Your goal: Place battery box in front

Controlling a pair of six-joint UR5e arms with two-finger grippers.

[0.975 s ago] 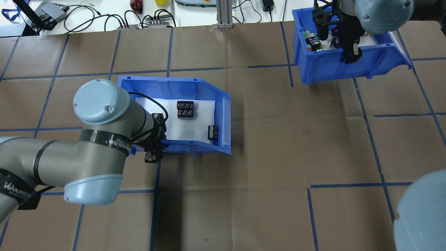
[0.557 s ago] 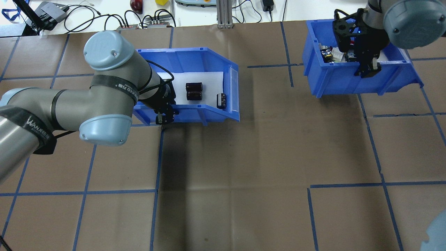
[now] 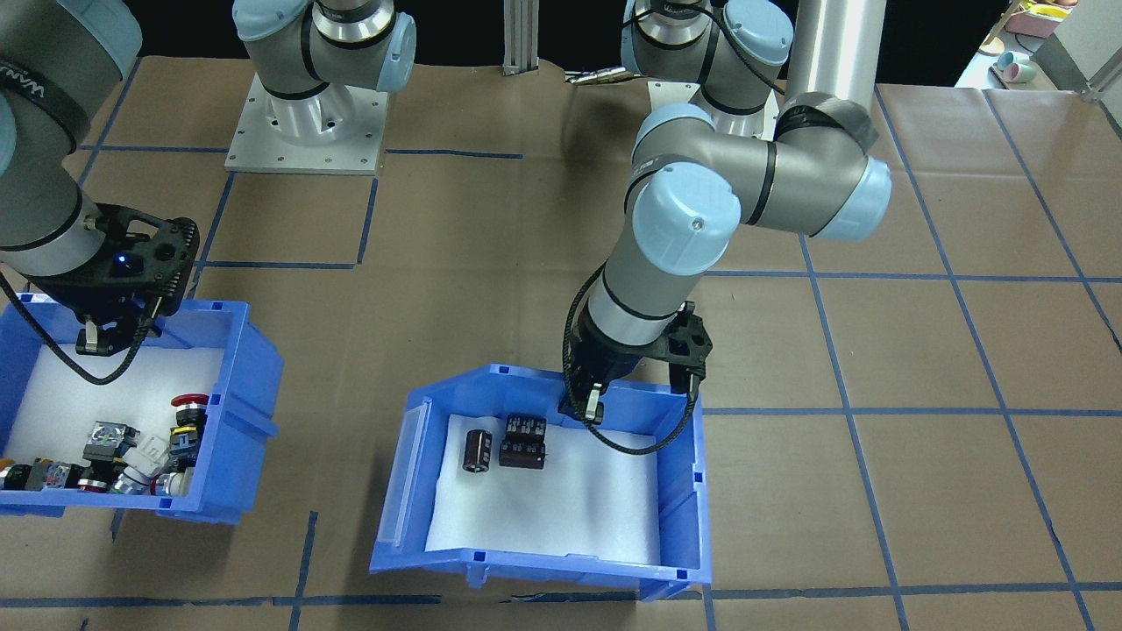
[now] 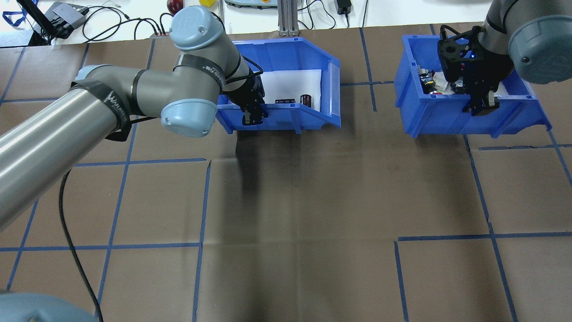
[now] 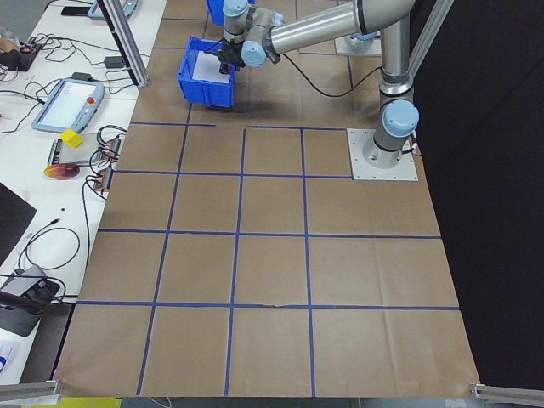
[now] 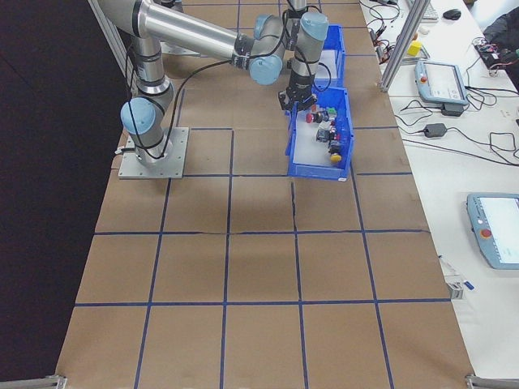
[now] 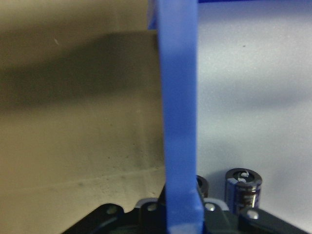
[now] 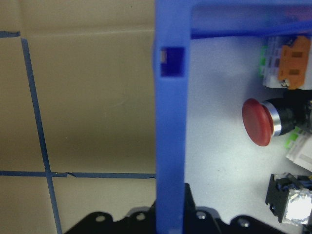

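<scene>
Left claw (image 4: 252, 117) clamped on the near wall of the battery box (image 4: 286, 53), which is held up at 12 o'clock above the worktop (image 4: 313, 214), far edge. Right claw (image 4: 481, 105) grips the button bin (image 4: 447, 120) wall at 2 o'clock. Box is still being carried; keep left shut.

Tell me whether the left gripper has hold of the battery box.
Yes. The left gripper is shut on the near wall of the battery box; the wrist view shows that wall running down between its fingers.
</scene>
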